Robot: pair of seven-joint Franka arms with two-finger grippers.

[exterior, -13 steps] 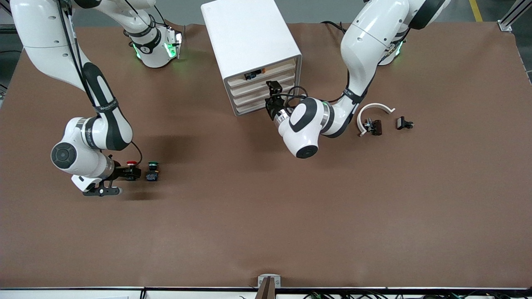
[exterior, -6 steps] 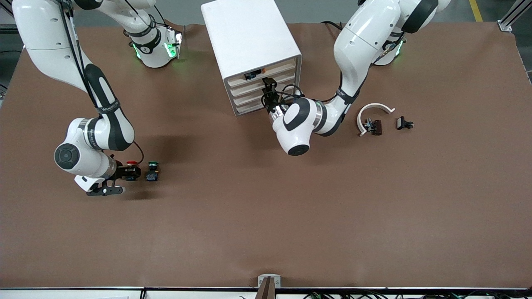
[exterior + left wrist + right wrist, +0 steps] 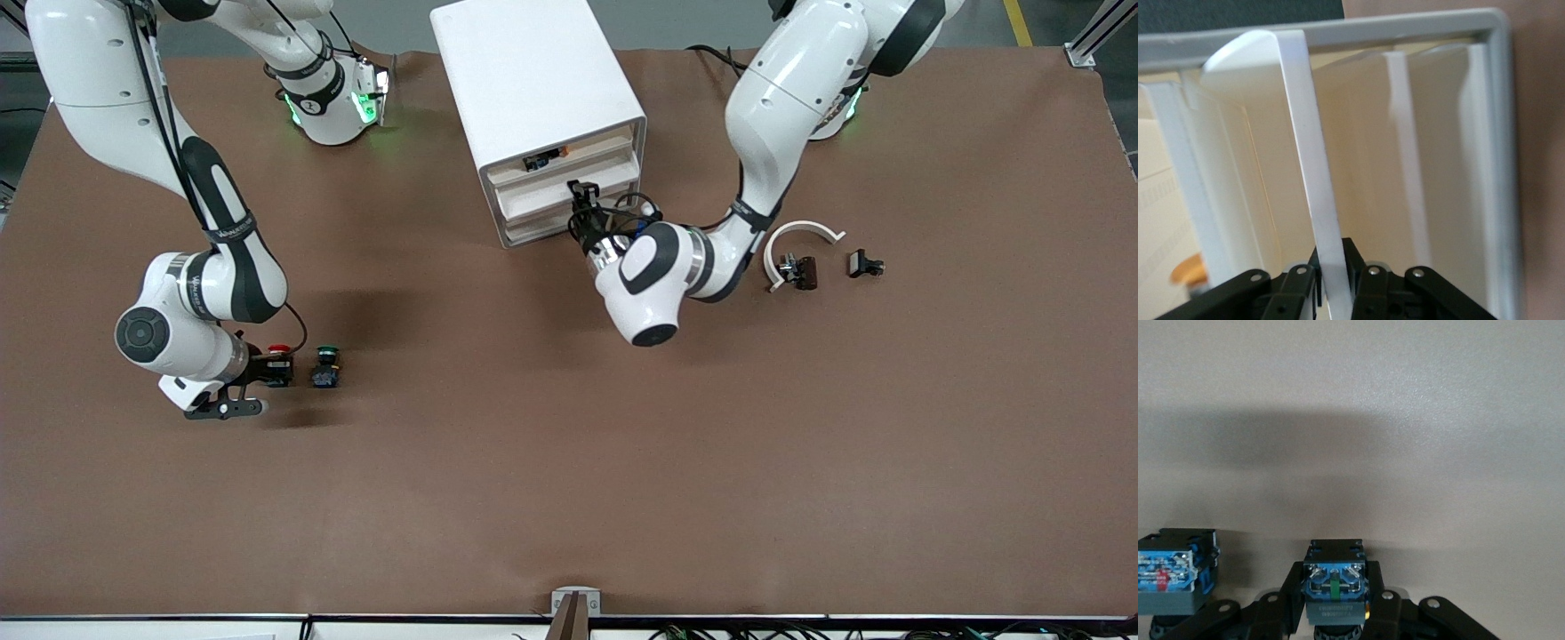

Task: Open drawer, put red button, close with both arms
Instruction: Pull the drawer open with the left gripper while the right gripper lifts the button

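Observation:
The red button (image 3: 280, 349) lies on the table toward the right arm's end, and my right gripper (image 3: 277, 371) is shut on it. The right wrist view shows its bluish base (image 3: 1336, 583) pinched between the fingers. At the white cabinet (image 3: 533, 80), my left gripper (image 3: 582, 200) is shut on the front lip of the drawer (image 3: 533, 197), second from the top, which stands out a little from the cabinet face. In the left wrist view that lip is a white strip (image 3: 1315, 200) clamped between the black fingers (image 3: 1368, 280).
A green-capped button (image 3: 326, 363) lies just beside the red one, also seen in the right wrist view (image 3: 1168, 570). The top drawer shows a black-and-orange part (image 3: 542, 161). A white curved piece (image 3: 805, 233) and two small black parts (image 3: 797, 271) (image 3: 864, 264) lie toward the left arm's end.
Both grippers went from open to shut. The left one reached the drawer front, gripped its lip and drew it out slightly. The right one closed on the red button without shifting.

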